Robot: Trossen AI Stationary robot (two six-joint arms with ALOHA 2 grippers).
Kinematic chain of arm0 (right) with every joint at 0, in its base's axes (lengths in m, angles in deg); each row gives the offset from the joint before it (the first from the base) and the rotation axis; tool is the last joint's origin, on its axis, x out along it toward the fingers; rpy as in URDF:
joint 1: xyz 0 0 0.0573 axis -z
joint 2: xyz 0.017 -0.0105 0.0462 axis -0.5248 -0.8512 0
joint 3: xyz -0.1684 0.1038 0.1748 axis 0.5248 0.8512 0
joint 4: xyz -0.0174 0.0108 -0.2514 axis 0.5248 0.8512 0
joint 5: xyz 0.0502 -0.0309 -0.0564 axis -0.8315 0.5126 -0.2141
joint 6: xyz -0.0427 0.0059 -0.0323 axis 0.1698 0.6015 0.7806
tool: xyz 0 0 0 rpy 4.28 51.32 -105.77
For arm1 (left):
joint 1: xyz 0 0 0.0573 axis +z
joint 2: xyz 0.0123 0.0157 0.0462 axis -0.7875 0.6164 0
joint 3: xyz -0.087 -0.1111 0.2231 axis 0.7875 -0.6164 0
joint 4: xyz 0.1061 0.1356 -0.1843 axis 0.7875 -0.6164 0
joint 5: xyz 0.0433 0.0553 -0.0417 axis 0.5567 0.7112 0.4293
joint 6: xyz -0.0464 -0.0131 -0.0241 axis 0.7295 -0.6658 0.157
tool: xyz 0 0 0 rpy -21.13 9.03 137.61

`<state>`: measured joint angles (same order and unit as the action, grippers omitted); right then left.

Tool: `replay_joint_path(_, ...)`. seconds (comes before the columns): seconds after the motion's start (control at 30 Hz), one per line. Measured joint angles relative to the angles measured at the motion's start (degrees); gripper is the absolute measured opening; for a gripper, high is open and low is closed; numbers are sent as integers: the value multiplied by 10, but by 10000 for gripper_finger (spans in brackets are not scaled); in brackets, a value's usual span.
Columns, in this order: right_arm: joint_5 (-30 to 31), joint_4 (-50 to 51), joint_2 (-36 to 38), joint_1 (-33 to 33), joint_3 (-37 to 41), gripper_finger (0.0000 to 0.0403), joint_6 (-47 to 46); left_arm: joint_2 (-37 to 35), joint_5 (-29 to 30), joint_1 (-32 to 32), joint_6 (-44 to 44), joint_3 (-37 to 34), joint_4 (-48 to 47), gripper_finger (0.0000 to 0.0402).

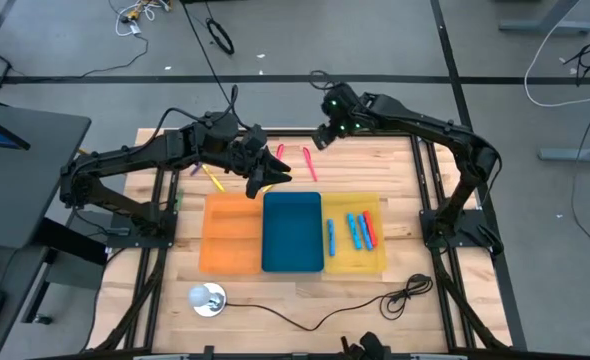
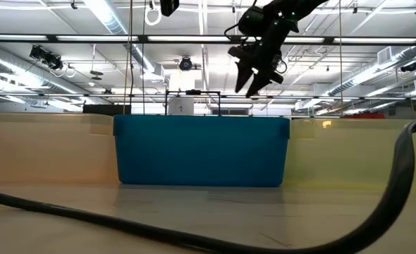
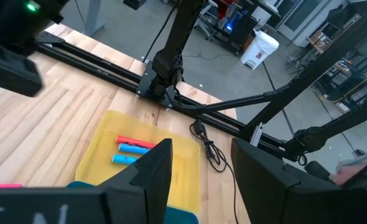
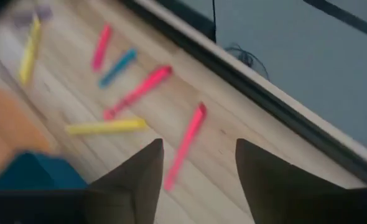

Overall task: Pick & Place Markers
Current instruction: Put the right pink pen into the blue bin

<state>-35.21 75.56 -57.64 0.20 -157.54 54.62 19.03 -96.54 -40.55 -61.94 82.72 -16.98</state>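
Grey floor (image 1: 65, 40) all round, crossed by dark lines, strewn with loose cables (image 1: 565, 70). Overhead, long ceiling strip lights (image 2: 109, 17) and exposed ducts. Off beyond the wooden table (image 1: 395, 290), a white bin (image 3: 259, 50) amid workshop clutter.

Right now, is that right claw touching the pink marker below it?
Apart. In the right wrist view the right gripper jaws stand open with nothing between them, and the pink marker lies flat on the wooden table beyond them; the high view shows this gripper raised.
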Motion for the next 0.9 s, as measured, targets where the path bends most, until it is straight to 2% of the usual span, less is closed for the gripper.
replay_joint_path(0.13, -12, -36, 0, 0, 0, 218, -88, 0, 0, 0, 13, 0, 0, 172)
replay_joint_path(0.23, -24, -39, 0, 0, 0, 219, -117, 0, 0, 0, 19, 0, 0, 172)
replay_joint_path(0.6, -27, -37, -1, -3, 0, 220, -124, 0, 0, 0, 21, 0, 0, 172)
replay_joint_path(0.9, -7, -49, -49, -21, -1, 220, -143, 0, 0, 0, 31, -1, 0, 172)
